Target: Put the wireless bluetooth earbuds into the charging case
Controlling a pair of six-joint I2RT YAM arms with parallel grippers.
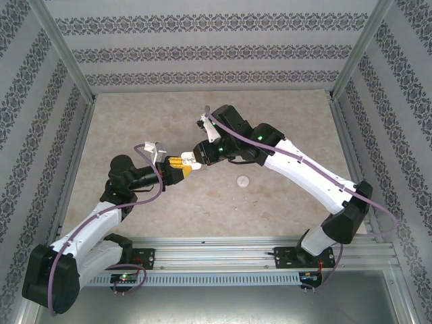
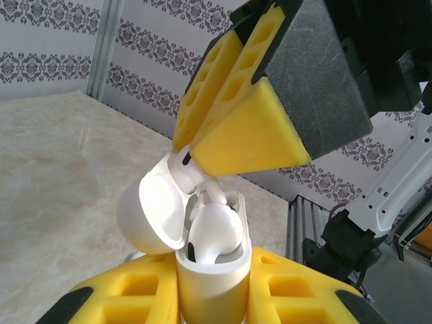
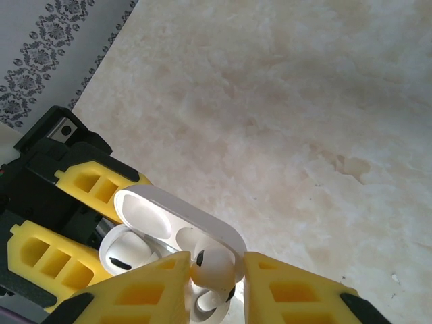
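Observation:
My left gripper (image 2: 212, 293) is shut on the charging case (image 2: 210, 273), holding it upright above the table with its lid (image 2: 152, 209) swung open. One white earbud (image 2: 216, 229) sits in the case's near socket. My right gripper (image 3: 217, 277) comes in from above, shut on the second earbud (image 3: 217, 264), which hangs over the empty socket beside the seated earbud (image 3: 125, 253). In the top view the two grippers, left (image 1: 177, 167) and right (image 1: 193, 162), meet mid-table with the case (image 1: 187, 164) between them.
A flat round white disc (image 1: 242, 180) lies on the beige tabletop (image 1: 135, 128) to the right of the grippers. Patterned walls and metal frame posts (image 1: 64, 50) enclose the table on three sides.

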